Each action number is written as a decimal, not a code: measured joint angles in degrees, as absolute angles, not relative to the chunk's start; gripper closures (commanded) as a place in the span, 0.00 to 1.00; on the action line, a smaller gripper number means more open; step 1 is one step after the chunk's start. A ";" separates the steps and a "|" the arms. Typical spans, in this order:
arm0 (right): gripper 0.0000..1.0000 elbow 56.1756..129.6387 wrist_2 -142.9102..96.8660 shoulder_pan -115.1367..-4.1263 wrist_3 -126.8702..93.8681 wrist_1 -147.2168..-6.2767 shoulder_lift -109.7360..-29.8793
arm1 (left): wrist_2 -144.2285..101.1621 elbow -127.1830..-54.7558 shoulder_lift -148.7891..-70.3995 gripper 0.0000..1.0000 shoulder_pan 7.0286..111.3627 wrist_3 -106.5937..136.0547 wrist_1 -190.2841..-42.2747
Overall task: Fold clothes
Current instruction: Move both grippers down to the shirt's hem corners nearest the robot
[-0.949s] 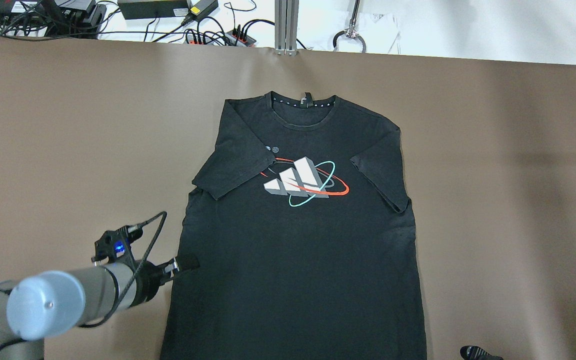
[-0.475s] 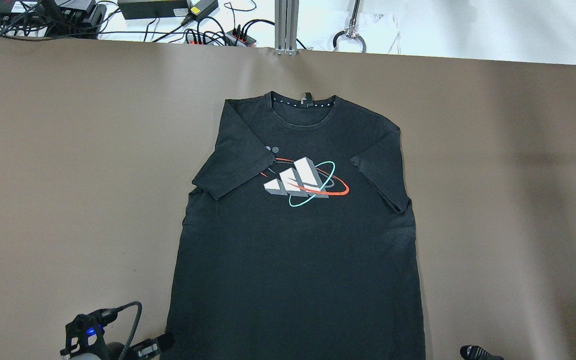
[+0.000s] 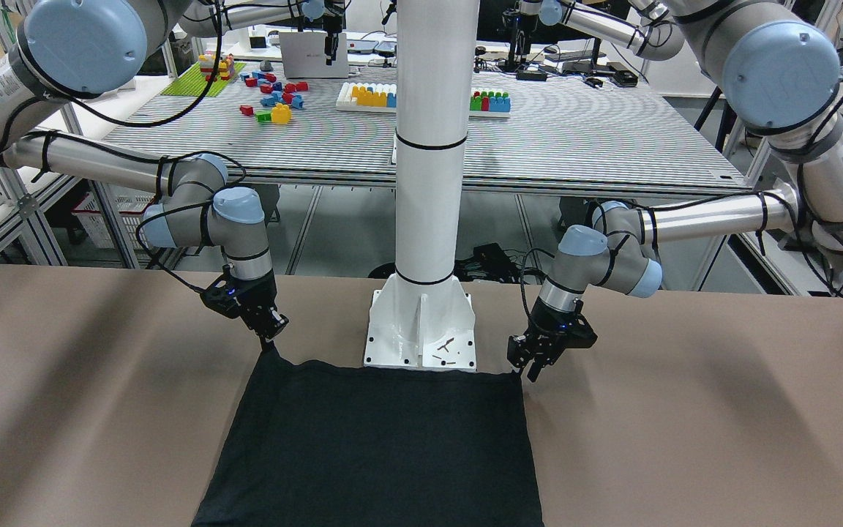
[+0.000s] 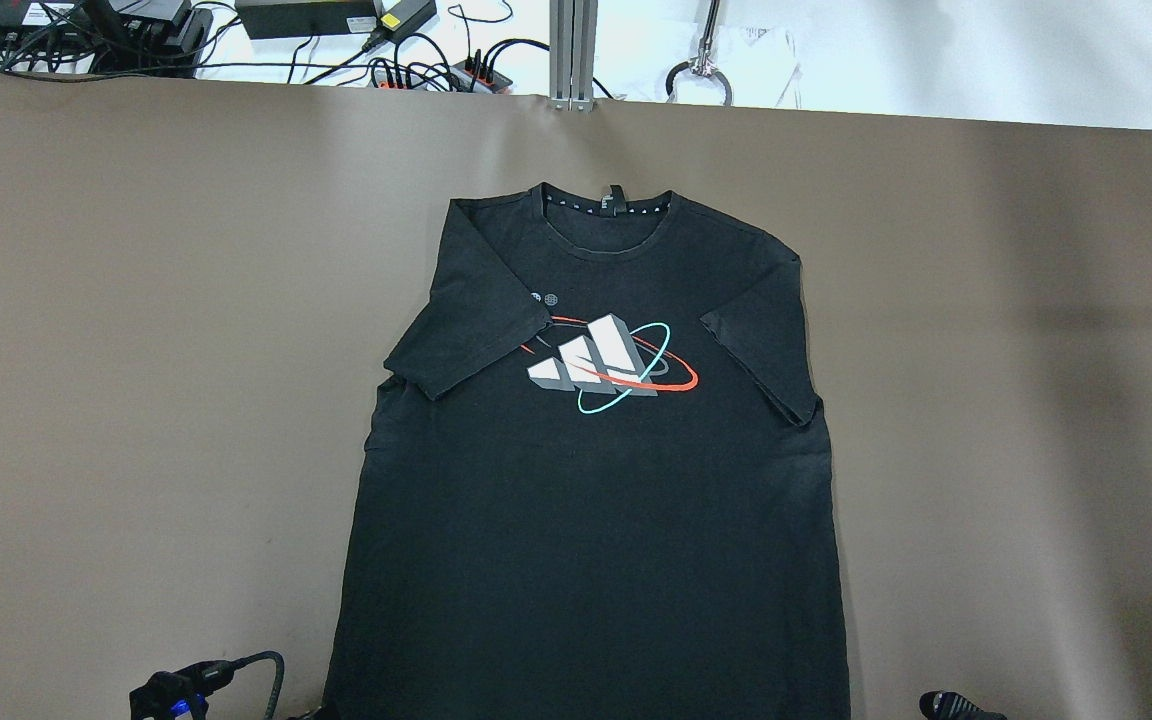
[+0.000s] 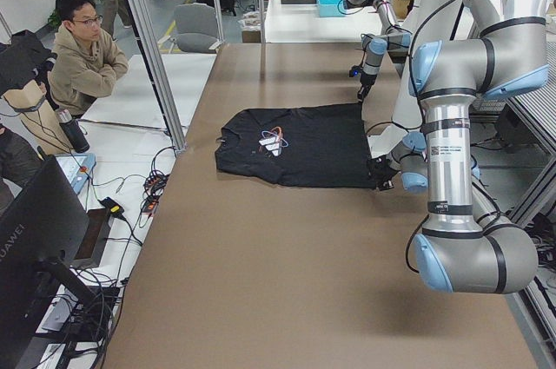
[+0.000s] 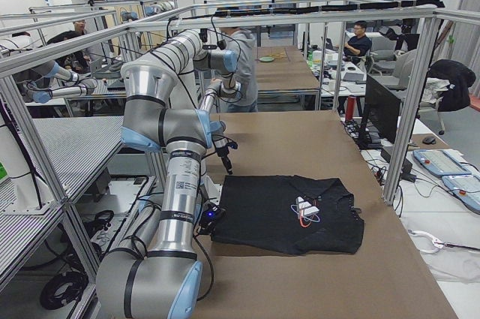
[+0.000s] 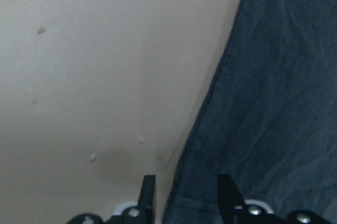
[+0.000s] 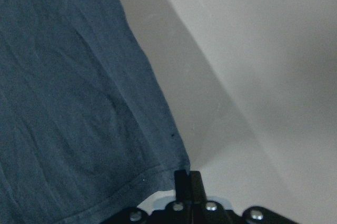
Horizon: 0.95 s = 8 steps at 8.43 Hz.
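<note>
A black T-shirt (image 4: 596, 480) with a white, red and teal chest print lies flat on the brown table, collar at the far side. It also shows in the front view (image 3: 377, 446). My left gripper (image 3: 531, 368) is open at the shirt's near left hem corner. In the left wrist view its fingers (image 7: 149, 196) stand apart astride the shirt's edge (image 7: 210, 124). My right gripper (image 3: 270, 342) is shut on the near right hem corner, which peaks up slightly. In the right wrist view its fingers (image 8: 188, 181) are together at that corner (image 8: 174, 161).
The white pillar's base (image 3: 421, 333) stands just behind the shirt's hem between the two grippers. Cables and power bricks (image 4: 316, 20) lie beyond the table's far edge. A seated person (image 5: 85, 56) watches from the far side. Brown table (image 4: 136, 300) surrounds the shirt.
My left gripper has moved back along the shirt's left edge, from mid-length to the near hem corner, almost leaving the overhead view. The shirt has not moved.
</note>
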<state>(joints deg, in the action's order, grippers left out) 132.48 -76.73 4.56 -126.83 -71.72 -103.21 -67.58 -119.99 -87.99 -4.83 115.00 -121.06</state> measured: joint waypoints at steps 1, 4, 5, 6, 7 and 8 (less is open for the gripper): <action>1.00 132.43 -76.73 4.56 -126.83 -71.72 -103.16 | -67.48 -119.55 -88.39 0.50 -4.95 115.07 -121.06; 1.00 132.42 -76.73 4.57 -126.90 -71.72 -103.10 | -67.21 -118.53 -88.88 0.57 -5.86 115.63 -121.03; 1.00 132.44 -76.73 4.57 -126.91 -71.72 -103.09 | -66.65 -118.40 -88.88 0.64 -6.48 115.94 -121.03; 1.00 132.45 -76.73 4.57 -126.91 -71.72 -103.05 | -66.20 -118.39 -88.91 0.69 -6.97 116.30 -121.03; 1.00 132.45 -76.73 4.57 -126.91 -71.72 -103.03 | -65.97 -118.34 -88.93 0.82 -7.27 116.63 -121.03; 1.00 132.45 -76.73 4.57 -126.91 -71.72 -103.02 | -65.88 -118.30 -88.93 0.99 -7.43 116.86 -121.02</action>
<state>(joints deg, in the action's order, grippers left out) 132.45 -76.73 4.57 -126.91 -71.72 -103.02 -65.88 -118.30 -88.93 -7.43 116.86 -121.02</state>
